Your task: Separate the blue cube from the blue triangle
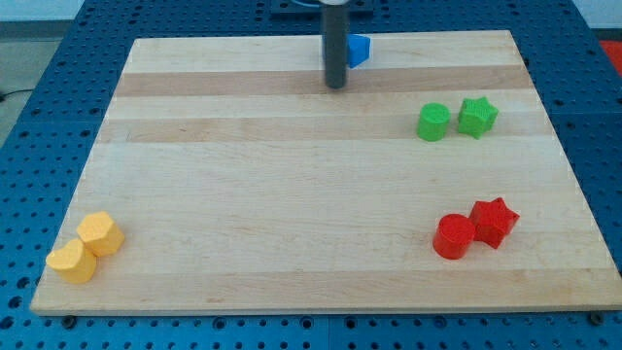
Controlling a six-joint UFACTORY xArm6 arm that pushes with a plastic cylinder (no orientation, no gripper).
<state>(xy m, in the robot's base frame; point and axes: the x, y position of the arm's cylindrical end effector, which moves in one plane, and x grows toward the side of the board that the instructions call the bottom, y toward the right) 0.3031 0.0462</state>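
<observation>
A blue block (360, 50) lies near the view's top edge of the wooden board (292, 194), partly hidden behind my dark rod. Its shape is hard to make out; it looks like a wedge or triangle. I see only one blue piece; any second blue block is hidden by the rod or out of sight. My tip (336, 86) rests on the board just below and to the left of the blue block, very close to it.
A green cylinder (433, 122) and a green star (477, 117) sit at the right. A red cylinder (453, 236) and a red star (494, 221) sit at the lower right. Two yellow blocks (86, 248) sit at the lower left corner.
</observation>
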